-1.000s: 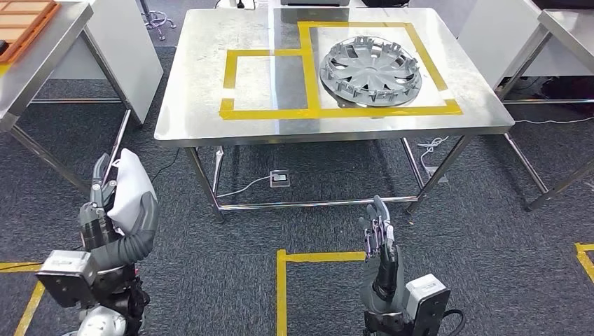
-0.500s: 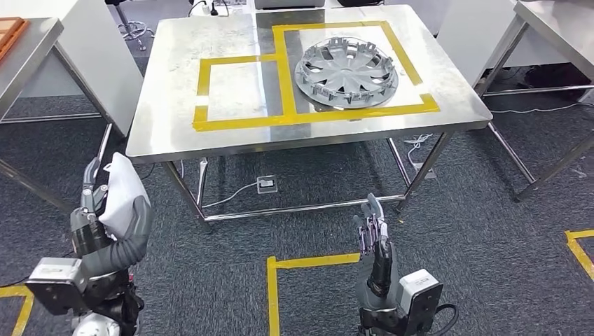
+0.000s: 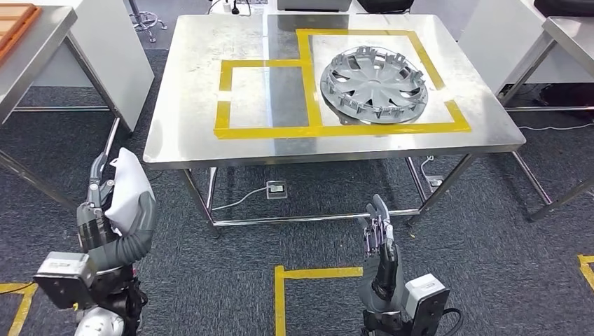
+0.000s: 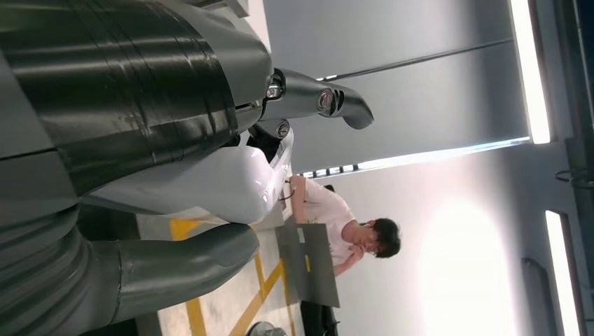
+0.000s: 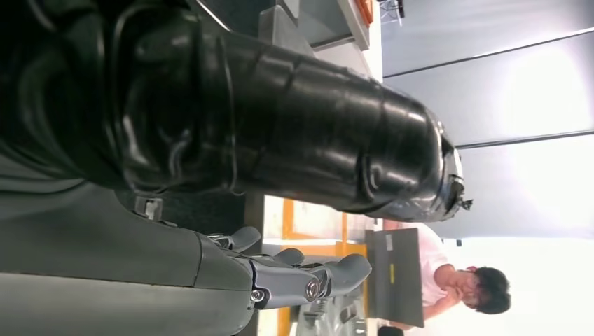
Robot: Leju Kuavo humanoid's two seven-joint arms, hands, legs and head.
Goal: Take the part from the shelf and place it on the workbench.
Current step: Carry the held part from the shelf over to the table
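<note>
Left hand (image 3: 112, 192): we find it raised at the lower left of the head view, fingers and thumb wrapped around a white part (image 3: 129, 189), which it holds upright against the palm. In the left wrist view the same white part (image 4: 210, 182) sits between the thumb and the darker fingers.

Right hand (image 3: 378, 234): we see it raised at the lower centre, fingers straight, spread slightly apart, holding nothing.

White part: in the left hand, over the carpet, near the front left corner of the worktop (image 3: 196, 133) but apart from it.

Worktop: steel, on a tube frame, directly ahead of both hands. We note two rectangles of yellow tape (image 3: 308, 91) on its surface, a smaller one to the left and a larger one to the right.

Wheel cover (image 3: 373, 84): silver, round, lying flat inside the larger rectangle.

Floor: grey carpet (image 3: 210, 273) with yellow tape lines (image 3: 280, 294) between the two arms.

Person (image 4: 336, 234): seated, in a white top, visible in both wrist views behind a dark board.
</note>
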